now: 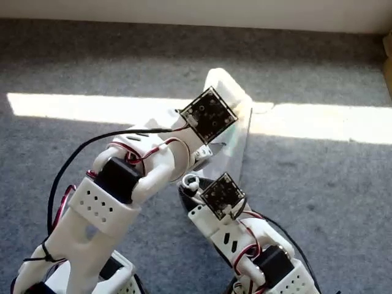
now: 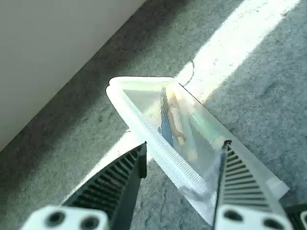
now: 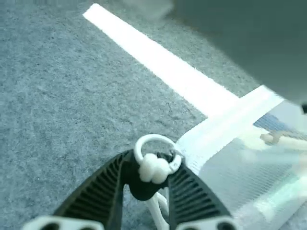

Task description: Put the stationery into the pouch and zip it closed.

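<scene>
A translucent white pouch [image 1: 236,98] lies on grey carpet, partly under my arms. Through its mesh side [image 2: 144,96] I see stationery inside: a wooden stick-like piece [image 2: 175,117], something blue [image 2: 165,129] and something green [image 2: 201,124]. My left gripper [image 2: 184,146] is open, its jaws held well above the pouch. My right gripper [image 3: 152,165] is shut on the zipper pull [image 3: 153,167], a white ring with a bead, at the pouch's near corner [image 3: 240,163]. From above, that ring [image 1: 191,180] shows at the right gripper's tip.
Grey carpet [image 1: 324,184] covers the floor. A bright band of sunlight [image 1: 92,107] crosses it under the pouch. A pale wall [image 1: 184,9] runs along the far side. Both arms crowd the near middle, with open carpet to either side.
</scene>
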You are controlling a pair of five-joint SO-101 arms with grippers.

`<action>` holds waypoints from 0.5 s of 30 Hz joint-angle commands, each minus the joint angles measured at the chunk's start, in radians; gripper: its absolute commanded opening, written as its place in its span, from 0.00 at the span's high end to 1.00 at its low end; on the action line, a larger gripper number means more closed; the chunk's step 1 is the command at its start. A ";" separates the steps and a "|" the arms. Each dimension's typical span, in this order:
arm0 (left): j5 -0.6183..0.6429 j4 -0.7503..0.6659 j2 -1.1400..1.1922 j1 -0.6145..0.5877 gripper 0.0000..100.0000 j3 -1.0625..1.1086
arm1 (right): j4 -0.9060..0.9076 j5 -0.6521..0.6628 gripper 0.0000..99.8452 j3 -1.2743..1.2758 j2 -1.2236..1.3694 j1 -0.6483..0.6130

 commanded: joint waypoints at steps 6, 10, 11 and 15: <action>-0.009 0.066 -0.027 -0.166 0.76 -0.116 | -0.005 0.003 1.00 -0.019 -0.018 0.018; -0.011 0.146 -0.027 -0.194 0.76 -0.139 | -0.004 0.003 1.00 -0.019 -0.018 0.018; -0.011 0.155 -0.027 -0.199 0.76 -0.140 | 0.001 0.003 1.00 -0.021 -0.018 0.016; 0.046 0.158 -0.024 -0.191 0.80 -0.128 | 0.019 0.003 1.00 -0.021 -0.018 0.008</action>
